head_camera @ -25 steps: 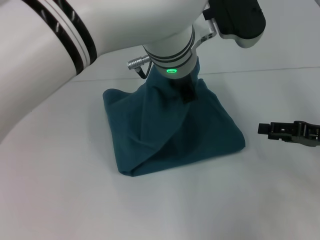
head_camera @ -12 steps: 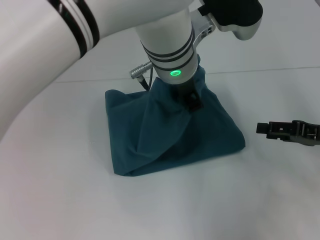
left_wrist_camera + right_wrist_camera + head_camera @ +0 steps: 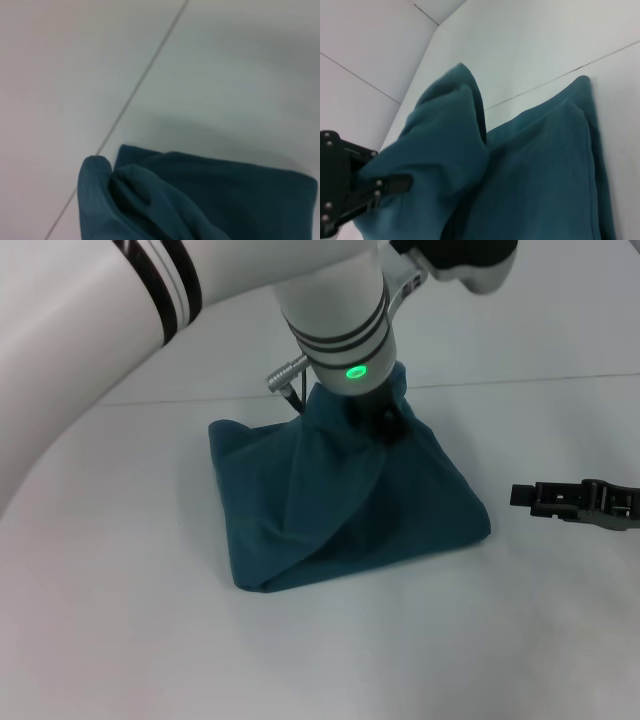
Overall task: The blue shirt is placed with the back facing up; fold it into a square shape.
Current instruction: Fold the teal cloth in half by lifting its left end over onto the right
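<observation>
The blue shirt (image 3: 330, 500) lies on the white table as a folded, roughly square bundle, plain side showing. Its far edge is pulled up into a peak. My left gripper (image 3: 380, 423) reaches in from the left over the bundle and is shut on that raised cloth, which hides most of the fingers. In the right wrist view the same gripper (image 3: 365, 187) shows as a black piece with the shirt (image 3: 545, 165) draped from it. The left wrist view shows the shirt's (image 3: 210, 195) bunched fold, its flat part and the white table. My right gripper (image 3: 515, 496) hovers low at the right, apart from the shirt.
The white table (image 3: 150, 620) spreads all around the shirt. A thin dark seam (image 3: 520, 380) runs across the surface behind it. My bulky left arm (image 3: 200, 290) crosses the upper left of the head view and hides the table's far left.
My left gripper has shifted slightly right and away with the cloth peak, tugging the shirt's near left corner a little. The right gripper has crept a few pixels left.
</observation>
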Robot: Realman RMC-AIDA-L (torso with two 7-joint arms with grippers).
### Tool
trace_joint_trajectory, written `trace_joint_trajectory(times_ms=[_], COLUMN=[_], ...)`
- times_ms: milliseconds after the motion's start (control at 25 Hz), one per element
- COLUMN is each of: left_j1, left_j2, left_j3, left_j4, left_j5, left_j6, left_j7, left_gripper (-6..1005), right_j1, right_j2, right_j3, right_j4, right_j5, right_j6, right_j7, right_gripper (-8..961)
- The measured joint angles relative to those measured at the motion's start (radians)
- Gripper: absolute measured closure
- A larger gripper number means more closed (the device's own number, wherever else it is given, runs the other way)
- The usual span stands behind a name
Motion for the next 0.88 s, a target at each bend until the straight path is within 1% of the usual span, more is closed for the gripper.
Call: trace_joint_trajectory(times_ms=[200,560,760,880], left_j1=[-0.009,-0.015,-0.023,-0.025], left_j2=[0.002,-0.001,-0.001,-0.001], left_j3=[-0.048,-0.062,-0.119,-0.124], left_j4=[0.003,-0.004,-0.005,-0.006], left_j5=[0.020,0.022,0.016,0.022], left_j6=[-0.010,-0.030,-0.048,-0.053], left_j7=[-0.025,-0.027,-0.033,-0.033], left_gripper=[909,851,818,799], right_j1=[0.000,0.001,0.001,0.002], right_j2=[0.000,0.000,0.000,0.001], right_j3=[0.000,0.000,0.000,0.000], right_j4=[0.005,0.005,0.007,0.007], right_j5=[-0.001,-0.001,-0.009,-0.014], right_j6=[0.000,0.000,0.000,0.000], right_j7=[0.000,0.000,0.000,0.000], right_gripper=[327,327,327,328])
